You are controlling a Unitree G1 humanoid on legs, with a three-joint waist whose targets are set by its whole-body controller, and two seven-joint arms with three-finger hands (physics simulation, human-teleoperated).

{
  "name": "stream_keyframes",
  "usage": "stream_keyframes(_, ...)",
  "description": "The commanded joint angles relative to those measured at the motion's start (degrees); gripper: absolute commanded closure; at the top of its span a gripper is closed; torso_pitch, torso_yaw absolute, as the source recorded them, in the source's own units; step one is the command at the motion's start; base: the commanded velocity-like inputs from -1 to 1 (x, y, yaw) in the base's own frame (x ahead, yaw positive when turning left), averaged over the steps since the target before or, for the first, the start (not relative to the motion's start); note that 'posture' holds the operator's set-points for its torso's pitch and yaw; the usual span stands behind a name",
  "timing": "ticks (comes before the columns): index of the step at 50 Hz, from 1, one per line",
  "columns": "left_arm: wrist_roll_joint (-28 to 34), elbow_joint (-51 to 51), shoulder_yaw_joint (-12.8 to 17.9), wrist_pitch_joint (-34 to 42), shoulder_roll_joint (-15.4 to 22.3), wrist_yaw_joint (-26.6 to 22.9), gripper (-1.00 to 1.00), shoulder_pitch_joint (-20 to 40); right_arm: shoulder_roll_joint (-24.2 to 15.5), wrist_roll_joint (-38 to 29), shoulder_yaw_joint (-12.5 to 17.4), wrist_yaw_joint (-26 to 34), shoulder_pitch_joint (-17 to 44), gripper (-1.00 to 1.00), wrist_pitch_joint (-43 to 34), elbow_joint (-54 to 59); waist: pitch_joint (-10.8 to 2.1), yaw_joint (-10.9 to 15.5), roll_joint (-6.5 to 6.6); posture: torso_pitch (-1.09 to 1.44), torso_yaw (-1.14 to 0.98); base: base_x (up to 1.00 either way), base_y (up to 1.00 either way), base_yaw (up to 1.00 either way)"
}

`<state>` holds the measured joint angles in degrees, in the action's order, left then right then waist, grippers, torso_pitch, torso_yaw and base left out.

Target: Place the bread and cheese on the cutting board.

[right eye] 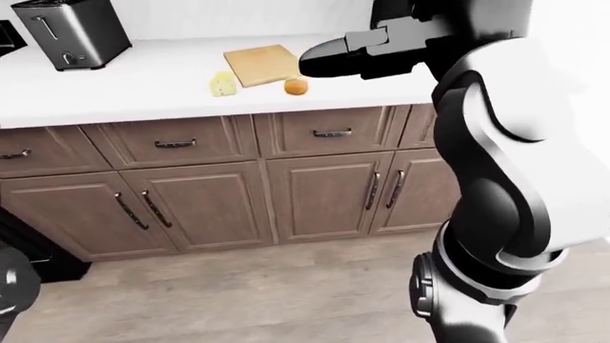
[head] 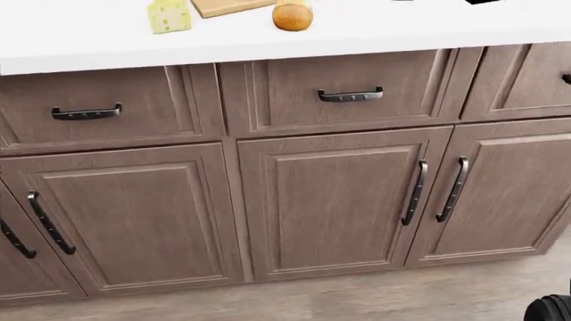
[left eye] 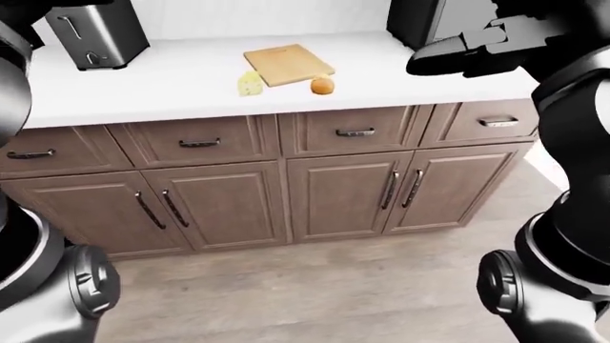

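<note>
In the left-eye view we see the cutting board (left eye: 288,64) at upper centre on the white surface (left eye: 171,86), cheese (left eye: 249,84) touching its lower-left edge and bread (left eye: 322,85) just below it. Our right hand (right eye: 329,57) hovers nearby, empty; its finger spread we cannot tell.

The head view looks steeply down, close on the cabinet doors (head: 330,200), catching the worktop (head: 401,30) edge at 12 o'clock with the cheese, the bread and a corner of the cutting board. Both eye views stand farther off, sharing worktop, cutting board (left eye: 288,63) and toaster (left eye: 95,32) toward 11 o'clock.
</note>
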<state>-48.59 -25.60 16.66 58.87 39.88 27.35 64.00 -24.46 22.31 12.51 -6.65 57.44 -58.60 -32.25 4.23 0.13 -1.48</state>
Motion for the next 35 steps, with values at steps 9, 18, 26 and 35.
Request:
stream_keyframes(9,0.0,0.1,0.9,-0.9,1.1,0.1,-1.00,1.8,-0.2,-0.7,-0.7,0.0,1.7,-1.00,1.8,-0.1,-0.84,-0.2,2.45,0.00,0.00,0.23,0.00,0.00)
stream_keyframes(18,0.4,0.1,0.6,-1.2,1.0,0.0,-1.00,1.6,0.0,-0.9,-0.6,0.2,1.9,-1.00,1.4,-0.4,-1.84,-0.3,4.89,0.00,0.00,0.23,0.00,0.00)
stream_keyframes(26,0.9,0.1,0.5,-1.2,0.7,-0.3,-1.00,1.6,0.2,-1.2,-0.8,0.5,1.7,-1.00,1.7,-0.3,-2.44,0.8,-1.93,0.00,0.00,0.23,0.00,0.00)
stream_keyframes(35,1.2,0.2,0.7,-1.2,0.6,-0.6,-1.00,1.5,0.2,-1.4,-0.6,0.4,2.1,-1.00,1.2,-0.6,-1.28,-0.1,1.43,0.00,0.00,0.22,0.00,0.00)
